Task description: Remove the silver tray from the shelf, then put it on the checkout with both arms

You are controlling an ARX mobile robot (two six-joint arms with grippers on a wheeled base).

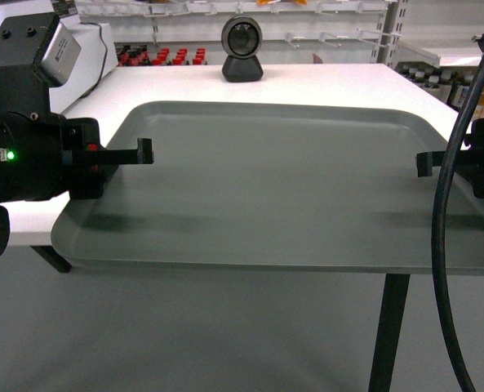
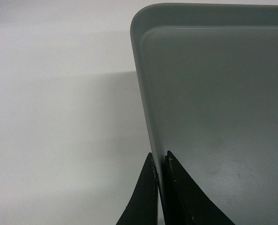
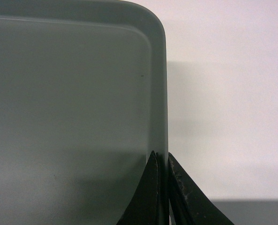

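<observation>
While the silver tray is lying with its far part over the checkout and its near long edge hanging past the table's front edge, its long axis is running from left to right between the two arms. The left gripper is pinching the left short rim and the right gripper is pinching the right short rim, jaws narrow on the rim in both wrist views, so I judge neither arm is nearer. The round black device is standing near the far edge, and I am reading no writing on the tray.
</observation>
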